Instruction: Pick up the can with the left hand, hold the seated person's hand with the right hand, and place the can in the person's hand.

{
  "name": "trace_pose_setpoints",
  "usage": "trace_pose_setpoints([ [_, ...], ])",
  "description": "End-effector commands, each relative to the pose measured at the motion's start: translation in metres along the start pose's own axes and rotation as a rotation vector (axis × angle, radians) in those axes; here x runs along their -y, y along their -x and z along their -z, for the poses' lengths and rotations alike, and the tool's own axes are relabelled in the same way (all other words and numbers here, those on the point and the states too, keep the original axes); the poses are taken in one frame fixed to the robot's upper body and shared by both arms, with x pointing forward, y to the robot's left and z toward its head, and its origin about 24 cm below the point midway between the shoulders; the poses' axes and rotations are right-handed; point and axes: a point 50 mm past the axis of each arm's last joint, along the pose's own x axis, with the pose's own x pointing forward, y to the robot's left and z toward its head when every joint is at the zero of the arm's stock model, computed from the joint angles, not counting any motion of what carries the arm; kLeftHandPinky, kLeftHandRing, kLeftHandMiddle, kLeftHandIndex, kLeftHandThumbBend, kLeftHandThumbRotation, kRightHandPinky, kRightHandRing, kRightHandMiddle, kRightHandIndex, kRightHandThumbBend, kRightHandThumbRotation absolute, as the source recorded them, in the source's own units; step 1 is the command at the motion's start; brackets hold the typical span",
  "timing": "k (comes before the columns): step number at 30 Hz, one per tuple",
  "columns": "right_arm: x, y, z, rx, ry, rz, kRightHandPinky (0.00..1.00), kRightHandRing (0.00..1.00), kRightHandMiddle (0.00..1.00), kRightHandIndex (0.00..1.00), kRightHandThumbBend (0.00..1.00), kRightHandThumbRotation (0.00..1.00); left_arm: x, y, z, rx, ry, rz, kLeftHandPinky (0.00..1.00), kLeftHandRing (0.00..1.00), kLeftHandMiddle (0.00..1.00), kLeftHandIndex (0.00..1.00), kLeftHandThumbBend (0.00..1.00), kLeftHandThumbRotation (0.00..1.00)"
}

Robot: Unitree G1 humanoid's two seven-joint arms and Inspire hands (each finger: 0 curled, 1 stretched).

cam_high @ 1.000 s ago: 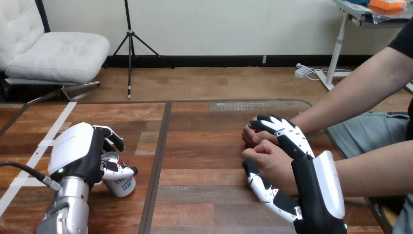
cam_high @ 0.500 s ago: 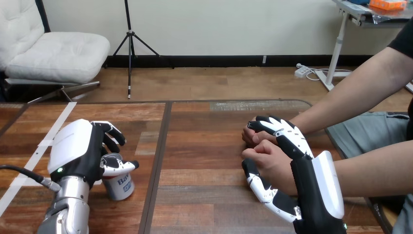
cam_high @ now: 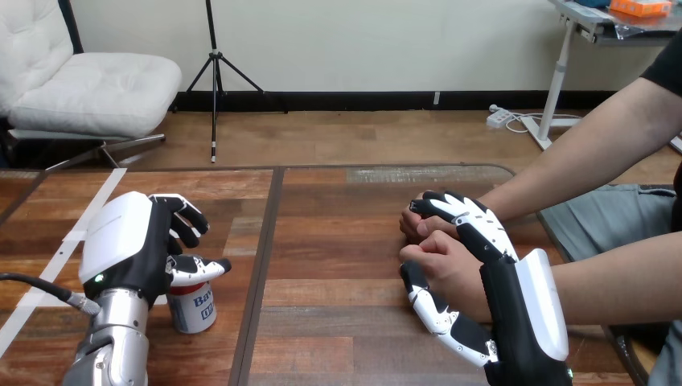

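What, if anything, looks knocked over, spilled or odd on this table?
Nothing stands out. The can stands upright on the table with no spill around it, and the left hand is closed over its top. The right hand is mostly open beside the person's hands.

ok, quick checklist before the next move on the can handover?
1. Left hand grip on the can: cannot tell; the hand sits over its top.
2. Can upright: ok.
3. Right hand fingers curled round the person's nearer hand: no, they are mostly open.
4. That hand open to receive: not ok, it is a fist.
5. Can delivered: not ok, it is at the table's left, apart from the person.
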Motion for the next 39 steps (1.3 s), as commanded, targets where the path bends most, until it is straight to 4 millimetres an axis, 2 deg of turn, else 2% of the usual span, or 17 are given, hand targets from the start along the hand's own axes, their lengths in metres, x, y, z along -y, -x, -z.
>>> trace_pose_setpoints([
  [1, 0.0081, -0.0165, -0.0093, 0.083, 0.013, 0.033, 0.95, 0.90, 0.84, 0.76, 0.31, 0.33, -0.0125, -0.0093, -0.0077, 0.042, 0.013, -0.069, 0.43, 0.45, 0.48, 0.49, 0.76, 0.00],
  [29, 0.0084, -0.0162, -0.0089, 0.084, 0.009, 0.034, 0.96, 0.90, 0.85, 0.76, 0.33, 0.34, -0.0140, -0.0090, -0.0087, 0.050, 0.018, -0.072, 0.42, 0.45, 0.49, 0.49, 0.75, 0.00],
  [39, 0.0091, -0.0165, -0.0087, 0.085, 0.012, 0.029, 0.96, 0.90, 0.85, 0.77, 0.33, 0.35, -0.0154, -0.0103, -0.0084, 0.029, -0.056, 0.006, 0.41, 0.45, 0.49, 0.51, 0.75, 0.00],
])
